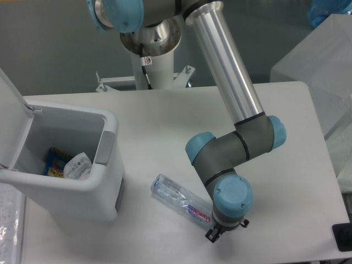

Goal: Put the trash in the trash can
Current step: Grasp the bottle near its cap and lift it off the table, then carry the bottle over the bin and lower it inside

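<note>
End effector [216, 234]: it is low over the front part of the desk, under the blue wrist cap. Only small black parts show below the wrist, so I cannot tell how wide it is open. It is at the label end of the bottle; if it touches the bottle, I cannot tell.
Bottle [179, 197]: clear plastic, it lies on its side on the desk, diagonal. The purple-white label end goes under the wrist, the other end points to the trash can.
Desk [291, 137]: white, with bare surface to the right of the arm and behind the bottle. The front edge is near the end effector.
Trash can [104, 187]: white bin at the left, just beside the bottle but apart from it. The lid [10, 110] stands open on the left side.
Inside the trash can: a crumpled whitish wrapper [77, 165] lies on the bottom, beside a blue and yellow item [55, 159].
Arm [228, 77]: the silver tube goes from the top down to the grey elbow with blue caps.
</note>
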Controlling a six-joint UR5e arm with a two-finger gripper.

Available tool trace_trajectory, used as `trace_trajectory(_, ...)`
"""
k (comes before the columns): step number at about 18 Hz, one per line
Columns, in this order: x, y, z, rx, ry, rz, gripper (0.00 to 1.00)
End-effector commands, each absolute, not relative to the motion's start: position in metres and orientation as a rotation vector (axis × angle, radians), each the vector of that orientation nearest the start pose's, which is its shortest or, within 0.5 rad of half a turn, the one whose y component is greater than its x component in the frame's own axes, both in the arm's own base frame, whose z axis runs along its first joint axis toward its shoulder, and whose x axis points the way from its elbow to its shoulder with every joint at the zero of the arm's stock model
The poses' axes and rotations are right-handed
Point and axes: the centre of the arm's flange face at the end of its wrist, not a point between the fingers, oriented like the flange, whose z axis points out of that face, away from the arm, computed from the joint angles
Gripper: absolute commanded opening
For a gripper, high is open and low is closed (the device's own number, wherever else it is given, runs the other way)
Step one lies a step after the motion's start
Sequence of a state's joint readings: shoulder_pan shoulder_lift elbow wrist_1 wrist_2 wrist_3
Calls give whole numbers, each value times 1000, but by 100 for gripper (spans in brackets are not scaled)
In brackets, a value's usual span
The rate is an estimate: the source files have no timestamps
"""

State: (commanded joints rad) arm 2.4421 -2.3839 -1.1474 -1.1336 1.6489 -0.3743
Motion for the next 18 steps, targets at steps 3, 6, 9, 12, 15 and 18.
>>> trace_trajectory(3,-518,595,248,-2506,-1763,188,15)
trace_trajectory(6,-522,597,305,-2463,-1651,229,15)
trace_trajectory(9,-521,598,370,-2336,-1536,281,15)
trace_trajectory(12,-518,596,422,-2193,-1436,337,13)
trace_trajectory(15,-511,597,459,-2124,-1380,331,10)
trace_trajectory(18,-489,603,508,-2072,-1307,316,10)
